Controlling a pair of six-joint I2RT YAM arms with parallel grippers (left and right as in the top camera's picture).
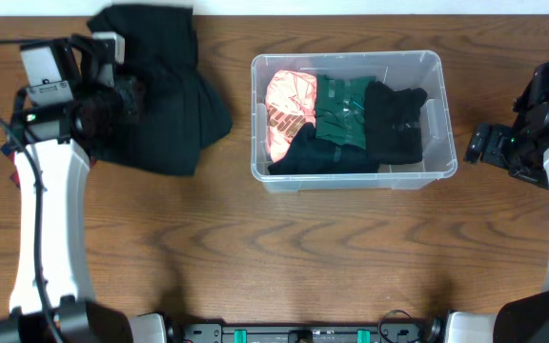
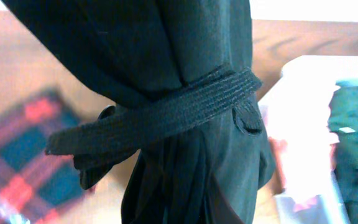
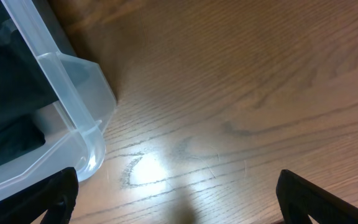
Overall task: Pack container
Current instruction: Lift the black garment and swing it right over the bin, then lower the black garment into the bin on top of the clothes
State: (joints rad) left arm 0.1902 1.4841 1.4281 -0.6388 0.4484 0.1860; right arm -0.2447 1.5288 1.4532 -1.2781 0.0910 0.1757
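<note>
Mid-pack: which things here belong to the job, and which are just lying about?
Job:
- container
- packed clothes inside it
- black garment, held by the left gripper

Lying about:
- plaid cloth, untouched on the table

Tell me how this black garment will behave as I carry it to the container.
Probably floppy: the black garment hangs in bunched folds. Its strap may trail and catch the container rim. It looks bulky against the space left, so likely needs pressing down.

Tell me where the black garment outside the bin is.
Overhead, the black garment is bunched in the left gripper at the table's upper left, left of the container.
</note>
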